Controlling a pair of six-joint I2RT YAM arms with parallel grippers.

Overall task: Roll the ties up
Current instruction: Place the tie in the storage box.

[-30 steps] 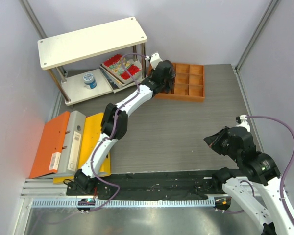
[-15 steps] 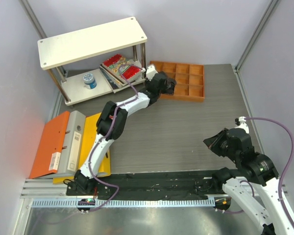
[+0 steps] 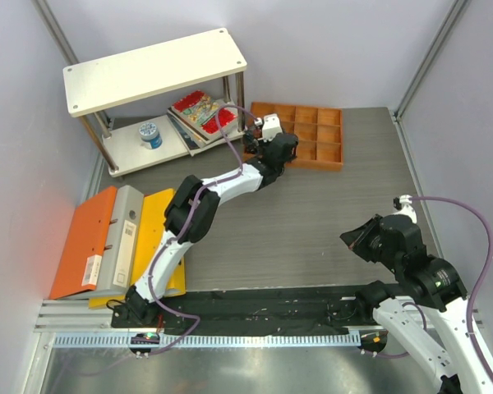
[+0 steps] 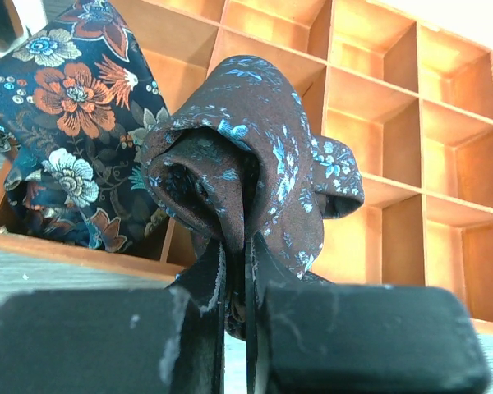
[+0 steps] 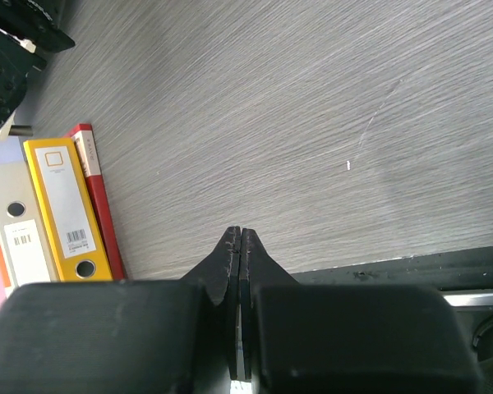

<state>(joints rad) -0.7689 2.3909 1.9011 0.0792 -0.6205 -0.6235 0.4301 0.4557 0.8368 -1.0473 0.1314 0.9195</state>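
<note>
The rolled tie (image 4: 255,164), dark brown with bluish speckles, is sitting pinched between the closed fingers of the left pincer (image 4: 236,283), bunching up directly ahead of the fingertips. The orange divided tray (image 4: 394,148) is lying just beyond the pincer. Ahead and to its left, a floral tie (image 4: 70,115) is resting in a corner compartment. The right pincer (image 5: 241,246) is closed tight, holding nothing, and is hanging over the table (image 5: 329,123), with binders (image 5: 62,205) standing off to its left.

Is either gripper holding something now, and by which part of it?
The left gripper pinches the rolled brown tie by its bottom fold. The right gripper is shut on nothing.
</note>
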